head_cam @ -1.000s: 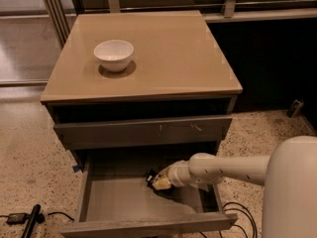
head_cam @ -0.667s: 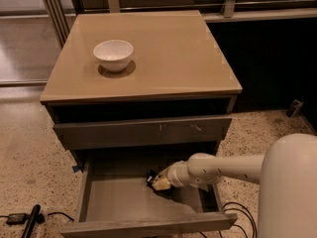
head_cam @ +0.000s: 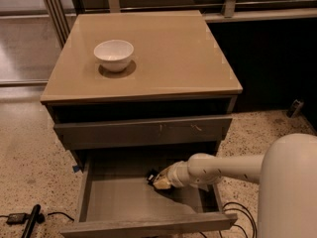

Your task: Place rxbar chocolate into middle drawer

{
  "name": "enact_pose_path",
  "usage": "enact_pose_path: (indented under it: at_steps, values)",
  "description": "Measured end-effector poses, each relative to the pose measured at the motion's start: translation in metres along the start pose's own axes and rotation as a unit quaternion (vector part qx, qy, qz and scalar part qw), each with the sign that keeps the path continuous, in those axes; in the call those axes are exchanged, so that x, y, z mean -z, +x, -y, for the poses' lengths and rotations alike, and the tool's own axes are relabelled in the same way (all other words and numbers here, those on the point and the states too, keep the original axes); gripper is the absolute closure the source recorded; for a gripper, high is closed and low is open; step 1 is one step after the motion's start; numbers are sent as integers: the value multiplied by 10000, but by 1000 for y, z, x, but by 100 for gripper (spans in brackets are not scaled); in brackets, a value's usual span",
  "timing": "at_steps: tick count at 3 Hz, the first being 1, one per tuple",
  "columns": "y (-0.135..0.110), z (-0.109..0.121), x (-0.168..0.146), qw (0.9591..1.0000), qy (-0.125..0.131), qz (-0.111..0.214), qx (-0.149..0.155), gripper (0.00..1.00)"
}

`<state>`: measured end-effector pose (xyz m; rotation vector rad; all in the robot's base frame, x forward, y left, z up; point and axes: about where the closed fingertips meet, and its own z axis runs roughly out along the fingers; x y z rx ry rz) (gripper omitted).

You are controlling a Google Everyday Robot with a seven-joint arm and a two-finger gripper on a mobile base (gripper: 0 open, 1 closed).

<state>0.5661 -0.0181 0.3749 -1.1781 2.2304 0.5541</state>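
Note:
The middle drawer [head_cam: 124, 202] is pulled open below the cabinet top, showing a flat grey floor and low side walls. My gripper [head_cam: 157, 180] reaches in from the right and sits low over the drawer floor, right of its middle. A small black thing at the gripper's tip, which looks like the rxbar chocolate [head_cam: 150, 175], is just above or on the floor. Most of it is hidden by the gripper.
A white bowl [head_cam: 114, 54] stands on the tan cabinet top [head_cam: 168, 58]. The shut grey drawer front with pale scratches [head_cam: 143, 131] overhangs the open drawer's back. My arm [head_cam: 223, 167] crosses the drawer's right wall. Cables and a black tool [head_cam: 29, 221] lie on the speckled floor.
Almost nothing has moved. My gripper stays in the same spot inside the open drawer with the black thing at its tip.

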Motion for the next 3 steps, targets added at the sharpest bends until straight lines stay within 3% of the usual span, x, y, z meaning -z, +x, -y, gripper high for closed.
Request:
enact_pose_path:
  at_steps: [2, 3]
  values:
    - [0, 0, 0, 10000, -1, 0, 0, 0]
    - [0, 0, 0, 10000, -1, 0, 0, 0]
